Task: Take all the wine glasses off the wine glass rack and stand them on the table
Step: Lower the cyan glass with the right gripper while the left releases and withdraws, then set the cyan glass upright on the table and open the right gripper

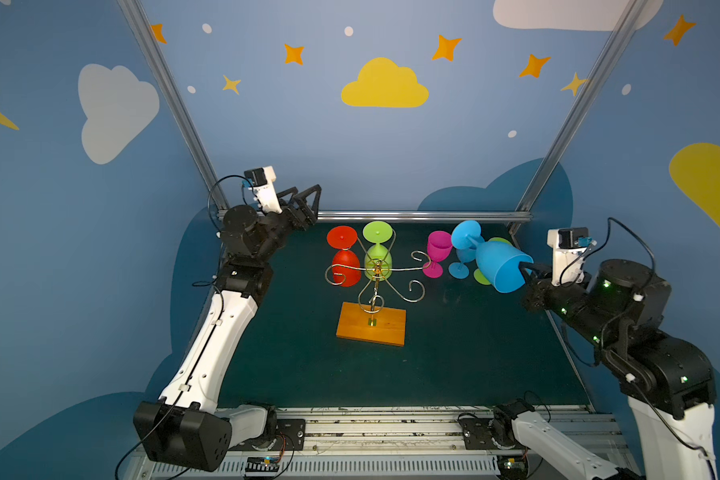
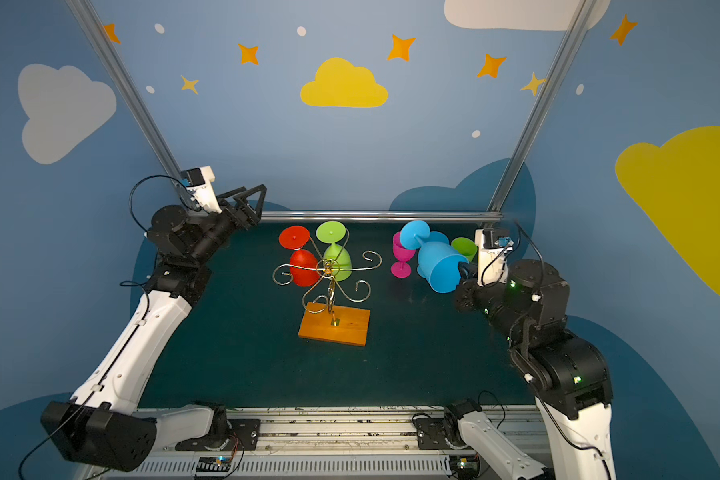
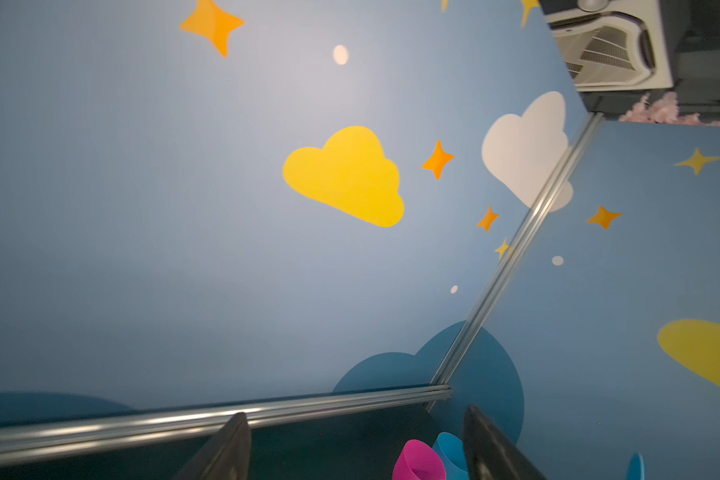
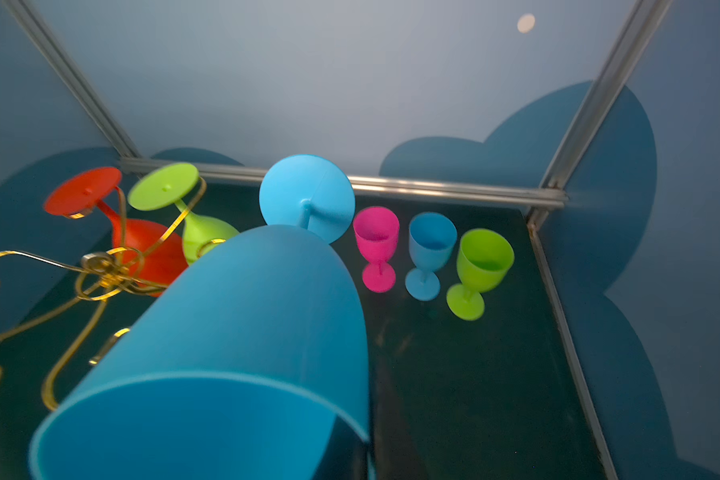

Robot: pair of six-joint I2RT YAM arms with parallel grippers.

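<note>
The dark surface is carrying the rack; a pink glass, a blue glass and a green glass are standing upright in its far right corner.

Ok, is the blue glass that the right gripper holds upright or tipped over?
Tipped. The blue glass hangs slanted in the air, its open mouth at the right gripper and its round foot higher than the bowl.

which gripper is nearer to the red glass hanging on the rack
Left. The left gripper is open, just left of the red glass in both top views; the right gripper is far on the rack's other side, shut on a blue glass.
</note>
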